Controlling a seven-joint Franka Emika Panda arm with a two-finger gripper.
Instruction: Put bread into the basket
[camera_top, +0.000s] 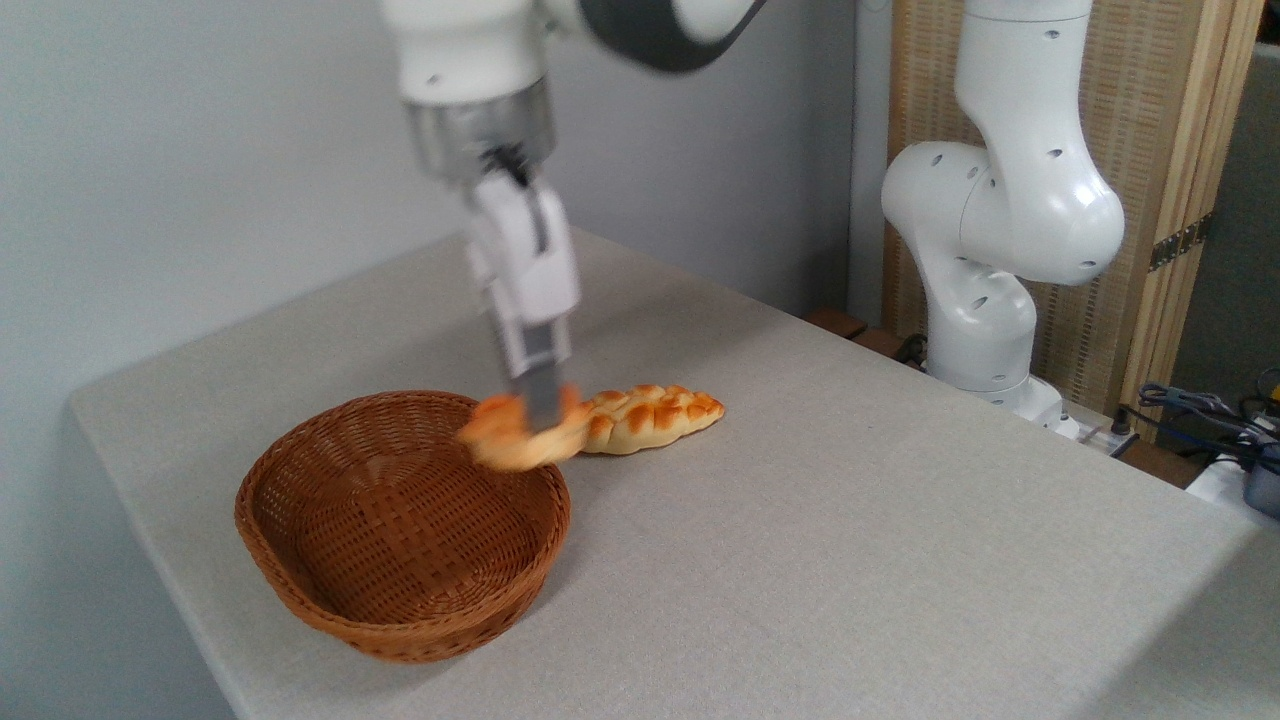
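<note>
From the fixed camera I see my gripper (540, 405) pointing straight down with its fingers closed on the bread (508, 436), a small orange-golden bun that is blurred, so I cannot make out how deep the fingers bite into it. The bread hangs in the air over the far right rim of the basket (300, 570), at the edge of the opening and not over its middle. Just beside it on the right the braided loaf (650, 418) lies flat on the desk (850, 560), close to the basket's rim, and its near end seems to sit behind my load. I judge this as the carry step, almost at the drop. To do it well I want to shift the bread further left and toward the camera until it is over the woven floor, well inside the flared wall, then lower it before I part the fingers, so it does not bounce off the rim or roll out onto the desk. I also want to keep clear of the loaf, which is not mine to move
</note>
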